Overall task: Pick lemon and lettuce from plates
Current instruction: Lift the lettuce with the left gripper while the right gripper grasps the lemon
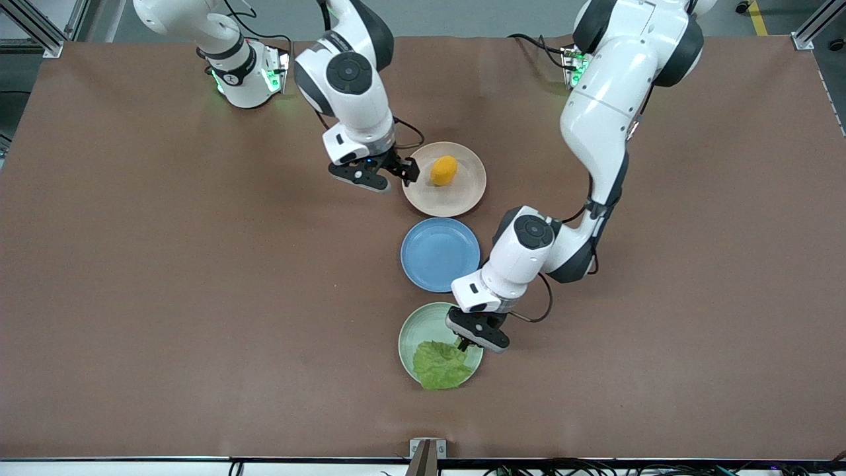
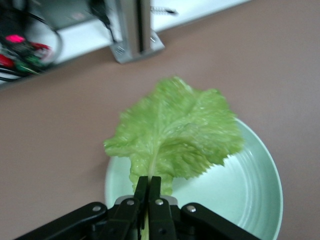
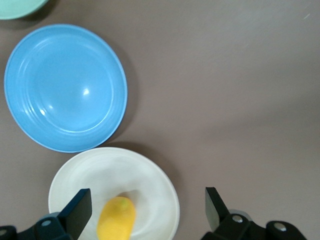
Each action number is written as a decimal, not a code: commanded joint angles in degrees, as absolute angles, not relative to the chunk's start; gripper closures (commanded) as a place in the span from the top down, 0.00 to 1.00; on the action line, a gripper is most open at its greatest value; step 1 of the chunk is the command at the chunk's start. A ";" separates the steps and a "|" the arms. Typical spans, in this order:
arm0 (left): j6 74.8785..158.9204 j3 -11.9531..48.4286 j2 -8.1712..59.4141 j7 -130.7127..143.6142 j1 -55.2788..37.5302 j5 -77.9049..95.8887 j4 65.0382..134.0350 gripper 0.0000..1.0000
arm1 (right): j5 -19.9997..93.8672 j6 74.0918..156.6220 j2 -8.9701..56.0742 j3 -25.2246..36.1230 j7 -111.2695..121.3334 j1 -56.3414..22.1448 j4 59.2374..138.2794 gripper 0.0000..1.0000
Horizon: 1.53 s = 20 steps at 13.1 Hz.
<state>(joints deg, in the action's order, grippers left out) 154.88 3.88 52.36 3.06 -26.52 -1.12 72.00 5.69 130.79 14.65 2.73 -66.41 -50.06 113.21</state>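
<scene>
Left pincer (image 2: 148, 186) clamped on lettuce (image 2: 175, 132) stem over mint plate (image 2: 250, 185). Right pincer (image 3: 145, 212) spread apart over beige plate (image 1: 470, 192) rim, lemon (image 1: 443, 170) at its 3 o'clock.

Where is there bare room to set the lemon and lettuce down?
The blue plate between the beige plate and green plate is bare. Crowded: right gripper by the lemon, left gripper clamping the lettuce.

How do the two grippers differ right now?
The left gripper is shut on the lettuce stem over the mint plate; the right gripper is open, holding nothing. The right gripper hangs at the beige plate edge, beside the lemon. Both point downward.
</scene>
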 commanded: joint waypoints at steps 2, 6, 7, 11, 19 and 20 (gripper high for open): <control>135.41 4.75 39.05 8.84 -20.23 1.22 75.76 0.00 | 5.10 135.87 20.81 3.52 -75.29 -54.57 111.01 1.00; 121.65 4.57 27.98 11.60 -13.81 0.79 86.70 0.00 | 4.92 136.67 26.71 3.69 -86.55 -59.40 107.93 1.00; 121.64 4.40 25.51 11.51 -12.75 0.27 91.62 0.00 | 4.83 136.67 27.41 3.69 -88.66 -60.63 107.76 1.00; 121.90 4.40 21.45 12.65 -8.18 -2.90 103.78 0.01 | 3.43 137.28 31.10 3.87 -95.25 -63.98 105.48 1.00; 123.40 4.31 24.61 12.48 -2.37 -7.71 108.55 0.10 | 1.49 140.98 34.45 3.78 -97.91 -64.60 104.77 0.59; 123.49 4.31 24.70 12.48 -2.37 -8.52 108.54 0.10 | 1.49 140.89 34.45 3.78 -97.82 -64.60 104.77 0.34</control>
<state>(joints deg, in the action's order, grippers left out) 122.76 3.92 24.92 11.36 -2.60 -5.77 108.24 2.41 141.38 34.43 3.07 -96.22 -63.67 105.31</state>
